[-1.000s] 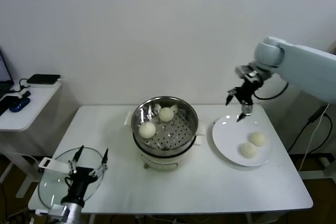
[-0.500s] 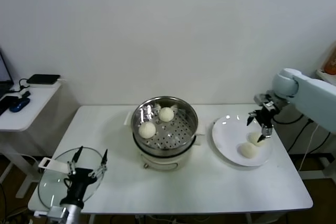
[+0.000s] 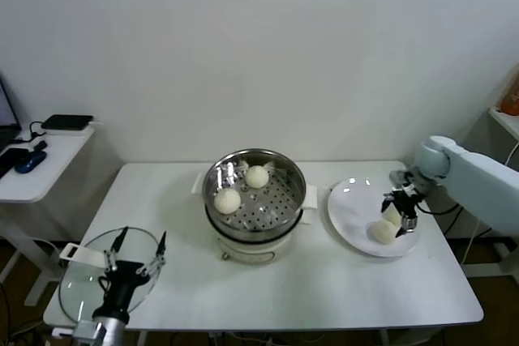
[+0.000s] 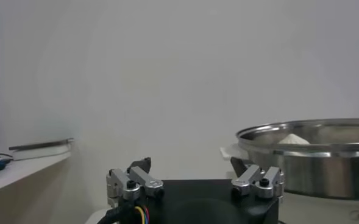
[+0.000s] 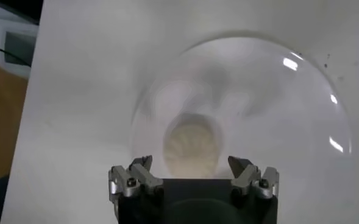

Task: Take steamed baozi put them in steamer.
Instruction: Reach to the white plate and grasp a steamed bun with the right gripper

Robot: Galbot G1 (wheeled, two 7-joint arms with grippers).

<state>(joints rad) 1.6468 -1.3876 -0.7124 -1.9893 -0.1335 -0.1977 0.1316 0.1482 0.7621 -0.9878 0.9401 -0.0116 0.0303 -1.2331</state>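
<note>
**Right gripper down over plate bun, jaws wide**

Lower left of head frame: left gripper (image 3: 136,253) parked well above glass lid (image 3: 81,281) at table's (image 3: 324,297) left front corner. Jaws spread wide, nothing between them; same in left wrist view (image 4: 191,173), with steamer rim (image 4: 307,137) off to the right of that frame.

Far left edge: side table (image 3: 40,160) carrying dark devices and cables.

Centre of head frame: steamer (image 3: 255,192) on its cream base, basket uncovered. Two baozi inside: one toward back (image 3: 257,176), one at front left (image 3: 228,200), well apart from each other, both resting on perforated floor.

Right of centre: white plate (image 3: 349,208) just beside steamer. Two more baozi on plate's right half, close together: nearer one (image 3: 381,232) clear, farther one (image 3: 392,214) partly covered by gripper.

Right side: right gripper (image 3: 403,215) coming down above plate, arm entering from right edge. Jaws fully apart, above farther bun; not closed on it. Right wrist view: fingers (image 5: 139,173) either side of frame bottom, bun (image 5: 192,146) centred between and just beyond, plate rim (image 5: 337,122) curving round. No contact between fingers and bun yet.
</note>
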